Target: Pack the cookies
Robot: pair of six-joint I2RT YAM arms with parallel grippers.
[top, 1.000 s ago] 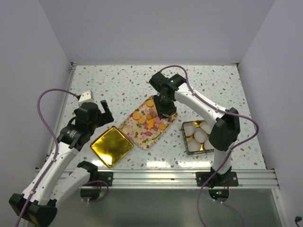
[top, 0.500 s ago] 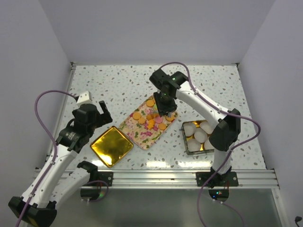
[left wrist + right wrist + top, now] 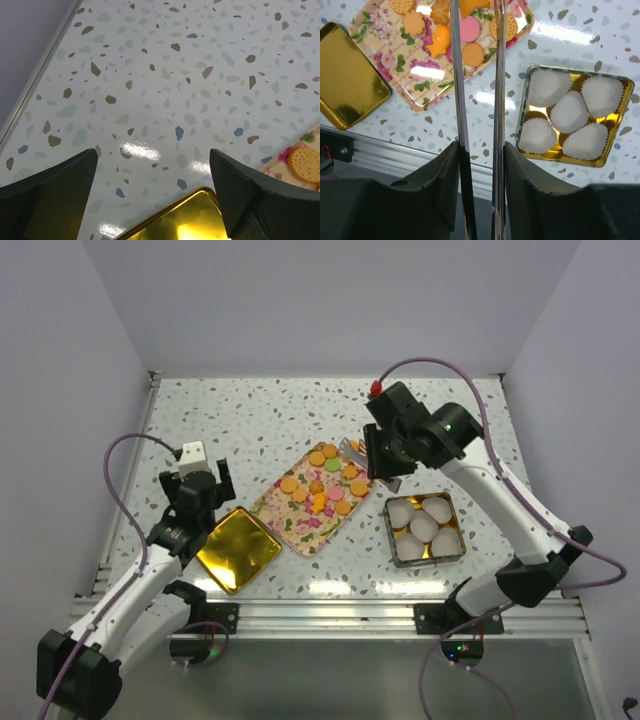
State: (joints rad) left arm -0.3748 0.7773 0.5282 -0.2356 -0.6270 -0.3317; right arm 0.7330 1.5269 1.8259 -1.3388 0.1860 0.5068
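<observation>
Cookies (image 3: 322,480) on tray (image 3: 298,526); lid (image 3: 235,550) left of tray; tin (image 3: 391,540) right.

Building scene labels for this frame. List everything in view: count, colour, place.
cookies: about a dozen, mostly orange, some pink and green, on the floral tray
floral tray: 1, cream with pink flowers, table centre
gold tray: 1, shiny gold, left of the floral tray
gold tin: 1, gold, right of the floral tray
paper cups: 5, white, inside the gold tin
tongs: 1, silver, in the right claw
table: 1, speckled white
left claw: 1, black, open, beside the gold tray
right claw: 1, black, gripping the tongs
</observation>
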